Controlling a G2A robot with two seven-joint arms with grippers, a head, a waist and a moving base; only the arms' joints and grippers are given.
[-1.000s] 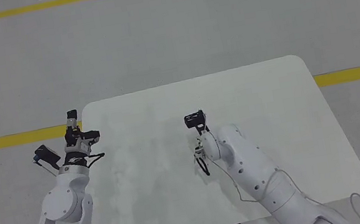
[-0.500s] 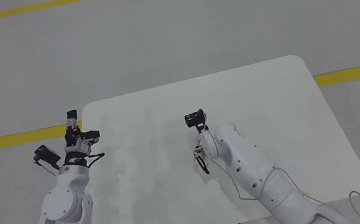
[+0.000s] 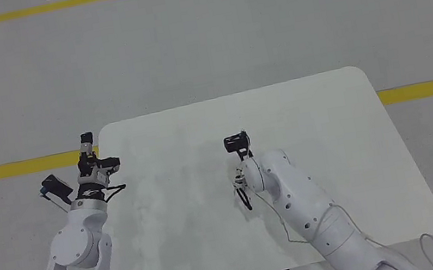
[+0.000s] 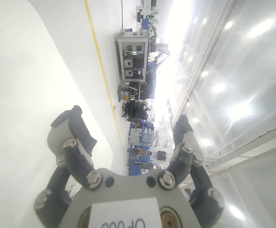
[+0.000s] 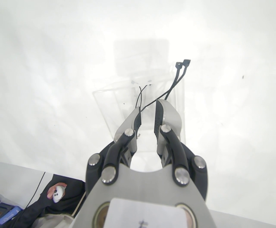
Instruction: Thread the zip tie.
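Observation:
Two black zip ties lie over a clear plastic holder on the white table; their square heads point away from me and their thin tails curve back. My right gripper hangs just above them, open by a narrow gap, and one strand crosses between its fingertips. From above, the ties can't be made out. My left gripper is open wide and holds nothing, and it sits at the table's left edge, aimed out into the room.
The table has rounded corners and bare white surface on all sides of the holder. A yellow floor line runs behind it. Machines and racks stand far off in the room.
The right arm's wrist has shifted very slightly to the right over the zip ties. The left arm has not moved.

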